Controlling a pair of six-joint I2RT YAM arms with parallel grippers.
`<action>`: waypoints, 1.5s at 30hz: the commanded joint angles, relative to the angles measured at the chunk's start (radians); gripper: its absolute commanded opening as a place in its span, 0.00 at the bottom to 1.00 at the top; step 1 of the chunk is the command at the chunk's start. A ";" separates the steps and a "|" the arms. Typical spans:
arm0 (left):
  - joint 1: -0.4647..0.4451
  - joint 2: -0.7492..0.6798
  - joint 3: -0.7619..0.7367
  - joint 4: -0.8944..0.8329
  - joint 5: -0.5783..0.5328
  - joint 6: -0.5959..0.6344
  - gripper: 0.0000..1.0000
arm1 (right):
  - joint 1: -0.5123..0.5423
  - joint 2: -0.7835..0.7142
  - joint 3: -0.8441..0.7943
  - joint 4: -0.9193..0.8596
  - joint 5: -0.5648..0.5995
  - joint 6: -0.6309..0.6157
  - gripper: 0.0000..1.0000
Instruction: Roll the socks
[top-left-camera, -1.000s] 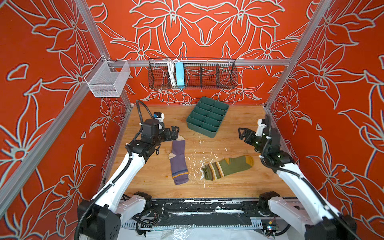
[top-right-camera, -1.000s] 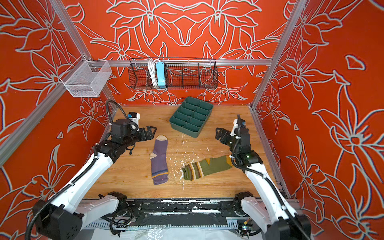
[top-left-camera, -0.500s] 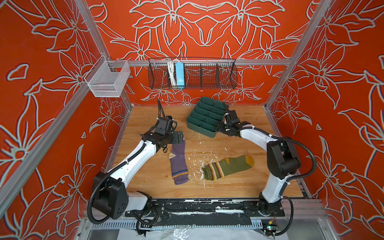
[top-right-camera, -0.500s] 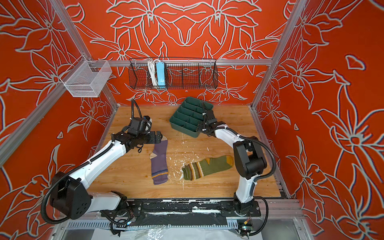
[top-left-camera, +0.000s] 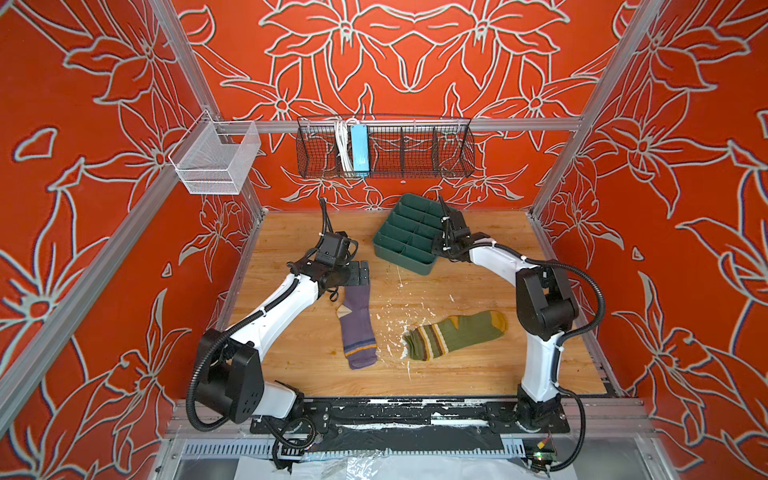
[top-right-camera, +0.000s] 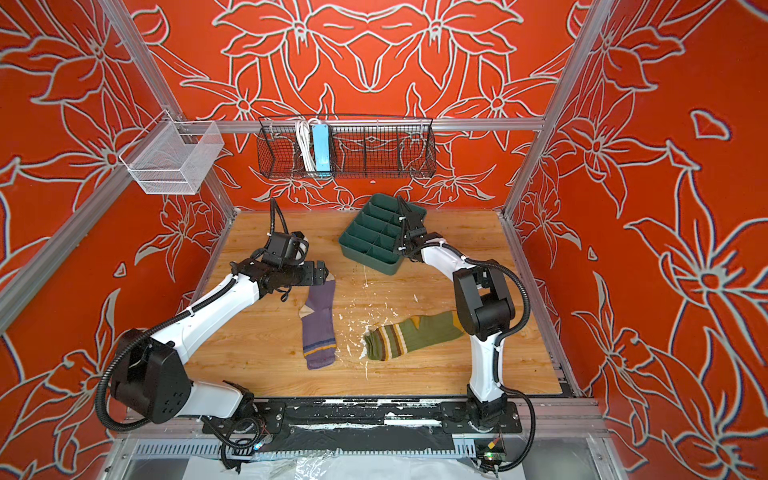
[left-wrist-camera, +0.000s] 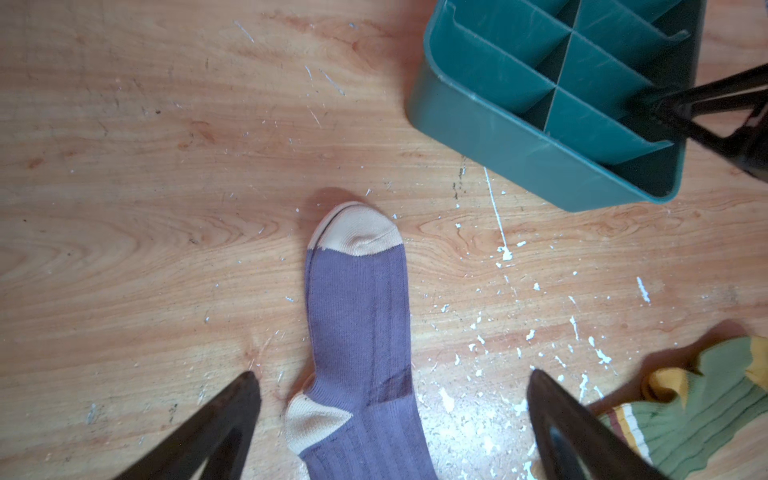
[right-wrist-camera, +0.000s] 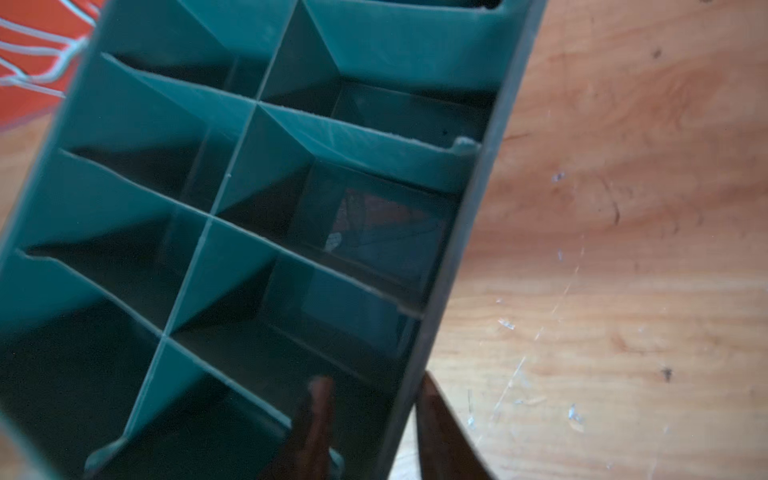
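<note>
1. Spread wide above toe end of purple sock (top-left-camera: 358, 328): left gripper (left-wrist-camera: 392, 374).
2. Astride wall of green divided tray (right-wrist-camera: 469, 199): right gripper (right-wrist-camera: 374, 379); whether clamped, cannot tell.
3. Flat on wooden table (top-left-camera: 291, 361), apart: purple sock, olive sock (top-left-camera: 455, 334).

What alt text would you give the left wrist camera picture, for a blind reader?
A purple sock lies flat on a scratched wooden table, between the open left gripper's dark fingers. Beyond it, the right gripper reaches over a green tray's wall; a green sock peeks in beside.
</note>
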 joint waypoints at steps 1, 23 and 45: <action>-0.002 -0.003 0.026 -0.021 -0.007 0.002 0.99 | -0.024 0.048 0.034 -0.022 0.018 -0.005 0.28; -0.002 0.132 0.056 -0.080 0.031 -0.062 0.98 | -0.158 -0.191 -0.249 -0.107 0.175 -0.428 0.05; -0.067 0.418 0.087 0.054 0.003 -0.305 0.94 | -0.154 -0.550 -0.353 -0.112 -0.072 -0.432 0.68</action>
